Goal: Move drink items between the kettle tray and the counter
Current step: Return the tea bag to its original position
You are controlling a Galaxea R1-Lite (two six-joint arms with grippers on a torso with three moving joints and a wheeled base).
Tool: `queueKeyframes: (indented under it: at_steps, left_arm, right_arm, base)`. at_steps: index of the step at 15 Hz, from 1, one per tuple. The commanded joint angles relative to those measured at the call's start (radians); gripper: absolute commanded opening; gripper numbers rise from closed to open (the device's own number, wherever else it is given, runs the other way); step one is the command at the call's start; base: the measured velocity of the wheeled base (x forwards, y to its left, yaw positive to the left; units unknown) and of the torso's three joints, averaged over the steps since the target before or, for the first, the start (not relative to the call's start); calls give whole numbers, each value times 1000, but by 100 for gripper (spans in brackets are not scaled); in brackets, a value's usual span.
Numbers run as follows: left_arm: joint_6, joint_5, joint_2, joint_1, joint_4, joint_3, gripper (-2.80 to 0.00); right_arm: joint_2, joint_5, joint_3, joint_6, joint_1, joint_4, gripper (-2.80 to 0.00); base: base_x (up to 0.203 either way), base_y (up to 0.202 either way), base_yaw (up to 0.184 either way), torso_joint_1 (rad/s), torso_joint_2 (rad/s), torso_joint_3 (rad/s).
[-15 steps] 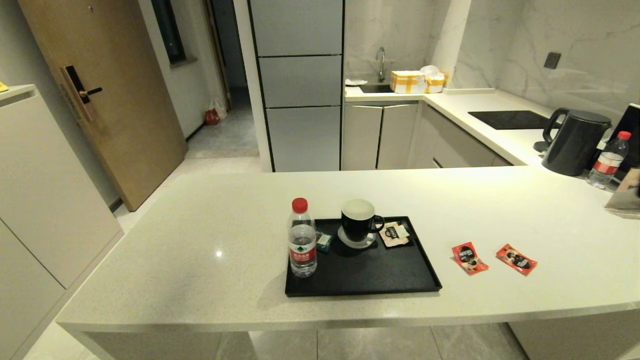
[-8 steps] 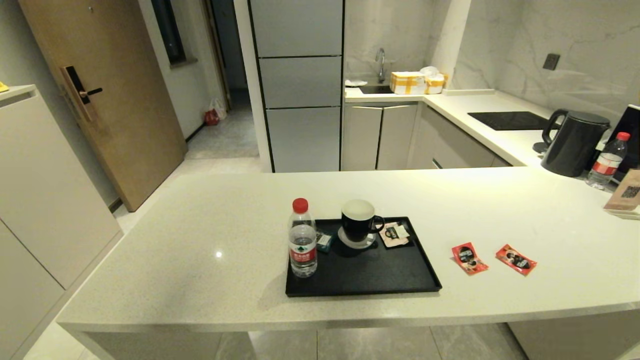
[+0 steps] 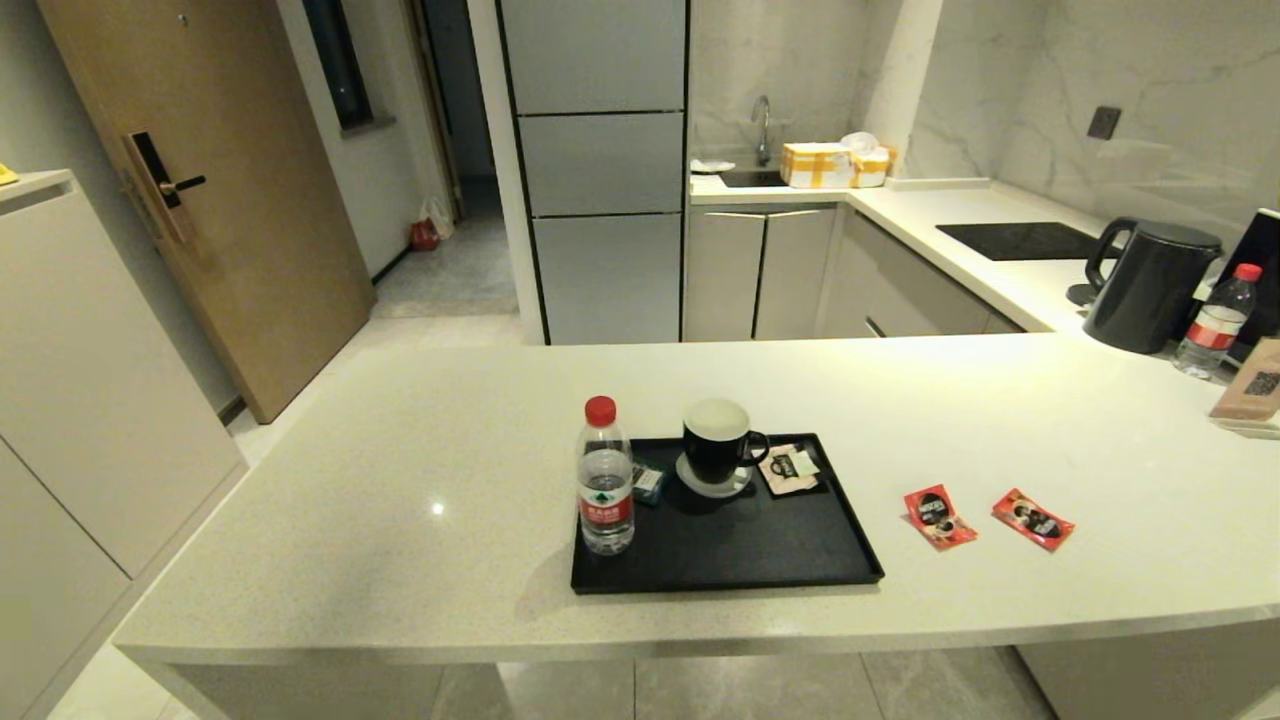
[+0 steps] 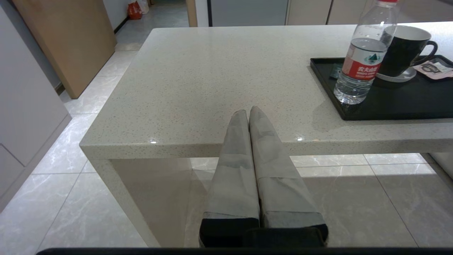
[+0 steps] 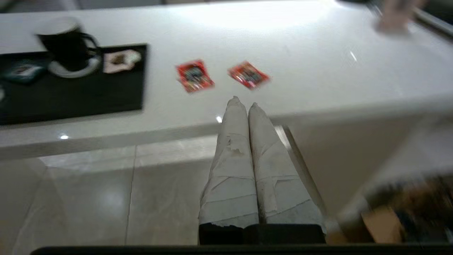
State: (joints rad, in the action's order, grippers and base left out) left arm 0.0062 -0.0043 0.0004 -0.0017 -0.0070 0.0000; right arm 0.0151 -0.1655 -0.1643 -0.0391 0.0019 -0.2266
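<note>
Two red sachets (image 3: 938, 517) (image 3: 1033, 519) lie flat on the cream counter (image 3: 400, 480), just right of the black kettle tray (image 3: 740, 555). Neither arm shows in the head view. My right gripper (image 5: 242, 102) is shut and empty, held low in front of the counter's near edge, with the red sachets (image 5: 194, 75) (image 5: 248, 74) a little beyond its tips and the tray (image 5: 70, 99) off to one side. My left gripper (image 4: 247, 111) is shut and empty, parked before the counter's front edge, left of the tray (image 4: 389, 102).
On the tray stand a water bottle (image 3: 605, 480), a black mug (image 3: 718, 445) on a coaster, a cream sachet (image 3: 790, 467) and a teal packet (image 3: 648, 482). At the far right are a black kettle (image 3: 1150, 285), another bottle (image 3: 1215, 320), a QR card (image 3: 1250, 395) and a hob (image 3: 1020, 240).
A dark shape at the head view's right edge, in front of the QR card, has gone, and the card shows more fully. The sachets and the tray's things have not moved.
</note>
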Motion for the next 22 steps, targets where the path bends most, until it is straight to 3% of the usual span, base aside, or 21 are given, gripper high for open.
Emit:
queueKeyframes:
  at_steps: [1, 3, 7, 22]
  left_arm:
    - [0, 0, 0, 0, -1, 2, -280]
    - [0, 0, 0, 0, -1, 1, -280]
    - [0, 0, 0, 0, -1, 0, -280]
    - [0, 0, 0, 0, -1, 0, -280]
  right_arm:
    - [-14, 93, 167, -42, -1, 263, -280]
    - [-15, 180, 164, -72, -2, 233, -280]
    - [-15, 173, 164, -18, -2, 230, -280]
    - [-16, 172, 164, -12, -2, 228, -280]
  base:
    - [0, 0, 0, 0, 0, 0]
    - [0, 0, 0, 0, 0, 0]
    - [0, 0, 0, 0, 0, 0]
    - [0, 0, 0, 0, 0, 0]
